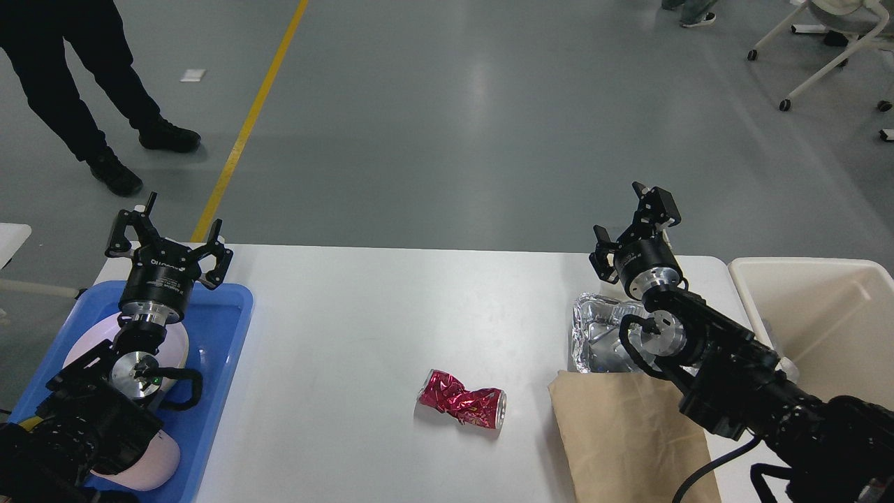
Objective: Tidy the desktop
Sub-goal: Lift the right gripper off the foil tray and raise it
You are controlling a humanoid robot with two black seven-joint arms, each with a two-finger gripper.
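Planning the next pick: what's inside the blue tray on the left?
The blue tray holds pale pink dishes, a plate and what looks like a bowl. My left arm covers most of them, so anything else underneath stays hidden.

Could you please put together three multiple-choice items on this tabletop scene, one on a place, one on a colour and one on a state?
1. Where does the crushed can lie?
A. in the blue tray
B. on the desktop, near its middle
C. in the beige bin

2. What colour is the tray at the table's left end?
A. blue
B. green
C. black

3. How does the left gripper stand?
A. shut on the can
B. shut on a plate
C. open, holding nothing

Answers: 1 B, the can rests on bare white tabletop, left of the brown paper. 2 A, its rim is plainly blue. 3 C, its fingers are spread apart above the tray with nothing between them.
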